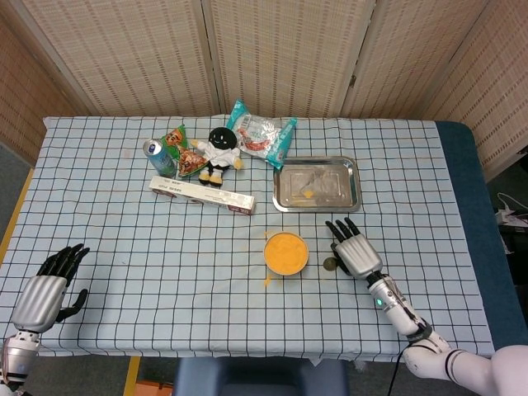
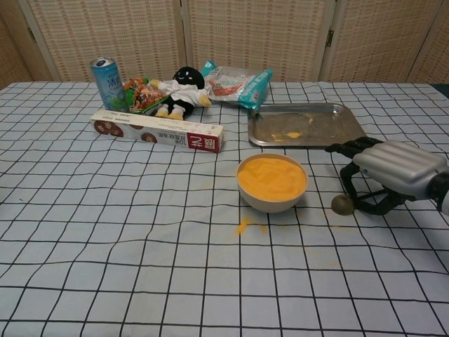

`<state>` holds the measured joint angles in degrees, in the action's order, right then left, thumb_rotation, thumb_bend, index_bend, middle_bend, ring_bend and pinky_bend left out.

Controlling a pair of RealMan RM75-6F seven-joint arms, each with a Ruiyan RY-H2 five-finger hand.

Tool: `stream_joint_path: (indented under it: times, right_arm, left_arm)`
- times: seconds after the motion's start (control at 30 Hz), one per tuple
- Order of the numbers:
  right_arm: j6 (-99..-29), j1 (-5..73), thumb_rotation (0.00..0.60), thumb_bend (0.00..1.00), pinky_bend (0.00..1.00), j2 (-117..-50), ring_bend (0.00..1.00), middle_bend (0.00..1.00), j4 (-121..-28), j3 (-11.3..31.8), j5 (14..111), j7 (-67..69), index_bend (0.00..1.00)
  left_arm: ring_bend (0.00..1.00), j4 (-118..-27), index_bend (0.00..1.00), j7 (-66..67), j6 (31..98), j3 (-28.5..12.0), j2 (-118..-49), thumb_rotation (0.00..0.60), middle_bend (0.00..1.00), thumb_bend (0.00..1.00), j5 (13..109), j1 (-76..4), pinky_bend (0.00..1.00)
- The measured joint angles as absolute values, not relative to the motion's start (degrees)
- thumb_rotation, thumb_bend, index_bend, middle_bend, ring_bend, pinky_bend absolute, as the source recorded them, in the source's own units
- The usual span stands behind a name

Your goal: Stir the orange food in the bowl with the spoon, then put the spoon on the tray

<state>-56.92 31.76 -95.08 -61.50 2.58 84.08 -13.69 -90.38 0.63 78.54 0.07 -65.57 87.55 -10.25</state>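
Two things flank your right hand (image 2: 382, 184) — bowl (image 2: 272, 184) beside, tray (image 2: 306, 124) behind; fingers curl over the spoon (image 2: 343, 203), grasp unclear.

The right robot hand (image 2: 389, 172) arches over the spoon (image 2: 343, 203) lying beside the bowl (image 2: 272, 184).

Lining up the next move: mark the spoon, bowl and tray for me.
spoon (image 2: 342, 204), chest view, on its round scoop end.
bowl (image 2: 271, 200), chest view, on its outer front wall.
tray (image 1: 353, 183), head view, on its right rim.
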Motion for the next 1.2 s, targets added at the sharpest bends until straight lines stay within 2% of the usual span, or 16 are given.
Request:
stream_joint_path:
  times: [0.3, 0.73, 1.2]
  right_arm:
    - [-58.0, 31.8, 0.600, 0.31, 0.00, -94.0, 0.00, 0.00, -63.1, 2.9, 84.1, -13.3, 0.60]
    - [-57.6, 34.2, 0.600, 0.32, 0.00, -87.8, 0.00, 0.00, -74.8, 6.1, 82.6, -15.1, 0.60]
    - [-53.0, 41.1, 0.600, 0.32, 0.00, -91.0, 0.00, 0.00, -77.5, 9.8, 78.9, -23.4, 0.59]
  left_arm:
    - [0.00, -90.4, 0.00, 0.4, 79.0, 0.2, -65.5, 0.600, 0.00, 0.46, 88.1, -10.2, 0.11]
    - [0.00, -90.7, 0.00, -0.2, 80.1, 0.5, -65.1, 0.600, 0.00, 0.46, 89.2, -9.8, 0.11]
    - [0.00, -90.6, 0.00, -3.2, 80.9, 0.8, -64.2, 0.600, 0.00, 0.46, 90.4, -9.7, 0.11]
